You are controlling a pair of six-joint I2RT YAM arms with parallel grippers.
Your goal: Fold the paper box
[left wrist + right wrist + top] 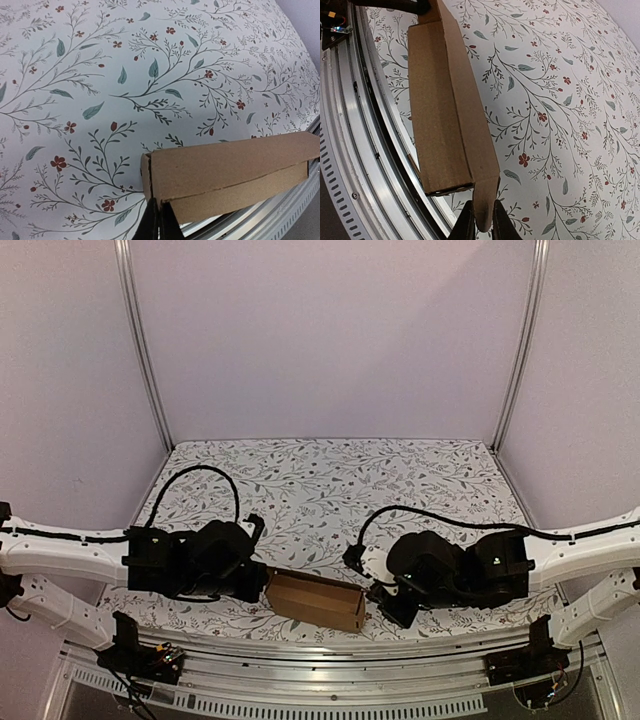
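The paper box is a small oblong brown carton held up above the floral table near its front edge, between both arms. My left gripper is at the carton's left end. In the left wrist view its fingers are pressed together on the near corner edge of the box. My right gripper is at the carton's right end. In the right wrist view it is closing on a rounded end flap that sticks out from the box.
The table's front aluminium rail runs just beside the carton, which partly overhangs it. The floral cloth stretches back to the enclosure walls and two upright posts.
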